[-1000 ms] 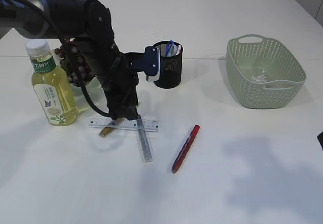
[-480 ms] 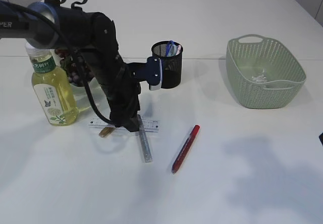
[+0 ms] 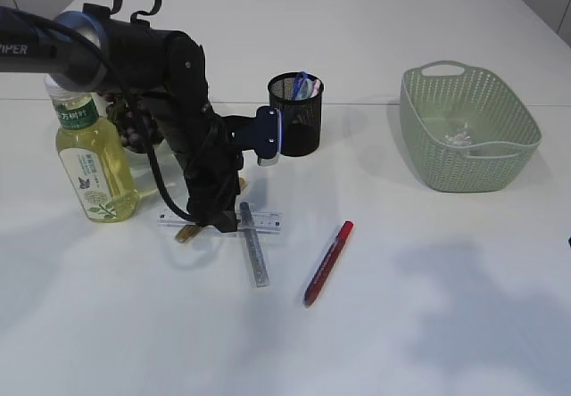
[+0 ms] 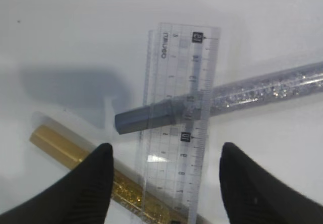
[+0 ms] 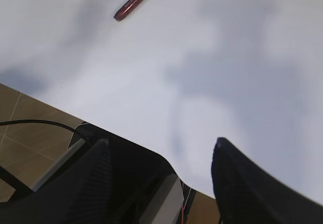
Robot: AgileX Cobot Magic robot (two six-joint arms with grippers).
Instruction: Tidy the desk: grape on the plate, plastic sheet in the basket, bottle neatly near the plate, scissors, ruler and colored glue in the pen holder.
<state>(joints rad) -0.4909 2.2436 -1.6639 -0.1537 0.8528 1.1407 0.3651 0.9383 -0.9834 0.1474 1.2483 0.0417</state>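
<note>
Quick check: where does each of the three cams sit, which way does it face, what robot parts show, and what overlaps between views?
Exterior: in front, above the white table, slanting down; shows the black left arm over the clear plastic ruler.
Left wrist: looks straight down between its open black fingertips at the ruler, grey glitter glue pen and gold glitter glue pen.
Right wrist: high over the table edge, open fingertips, floor visible.
Shared: red glue pen in exterior and right wrist.

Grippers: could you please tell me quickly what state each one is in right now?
Left gripper: open, empty, above the ruler.
Right gripper: open, empty, over bare table.
</note>
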